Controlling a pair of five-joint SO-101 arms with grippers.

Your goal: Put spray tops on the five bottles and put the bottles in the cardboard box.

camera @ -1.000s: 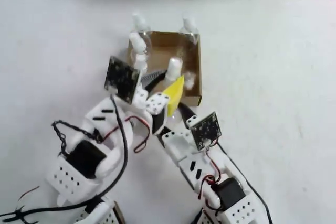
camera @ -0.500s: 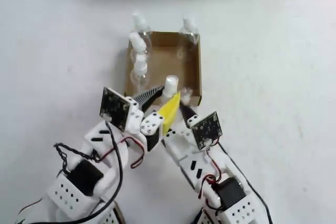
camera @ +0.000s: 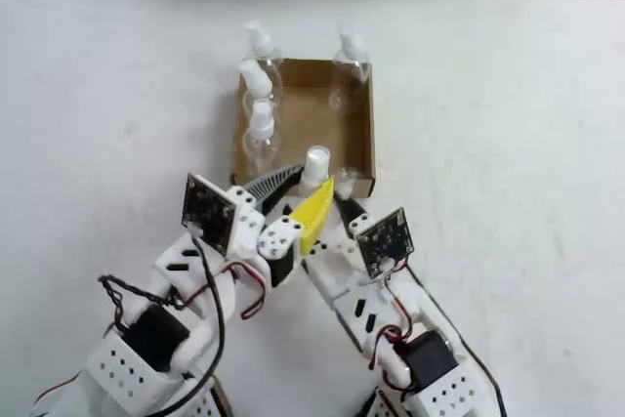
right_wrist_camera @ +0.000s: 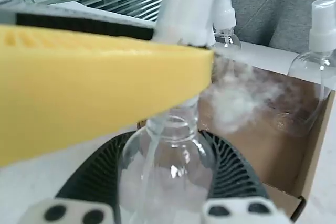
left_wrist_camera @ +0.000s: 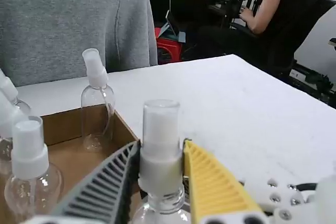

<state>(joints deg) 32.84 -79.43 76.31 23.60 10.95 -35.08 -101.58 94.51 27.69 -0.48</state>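
While in end effector [left_wrist_camera: 160, 146], spray top [left_wrist_camera: 160, 127], seemingly upright

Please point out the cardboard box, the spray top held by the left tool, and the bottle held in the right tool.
cardboard box [camera: 312, 122]: high view, on its bare inner floor.
spray top [left_wrist_camera: 160, 135]: left wrist view, on its white body.
bottle [right_wrist_camera: 165, 179]: right wrist view, on its clear body below the neck.

The white bench [camera: 508, 124] carried an open brown cardboard box [camera: 363, 144], set directly on its surface around the middle, toward the far side, its long sides running near to far.
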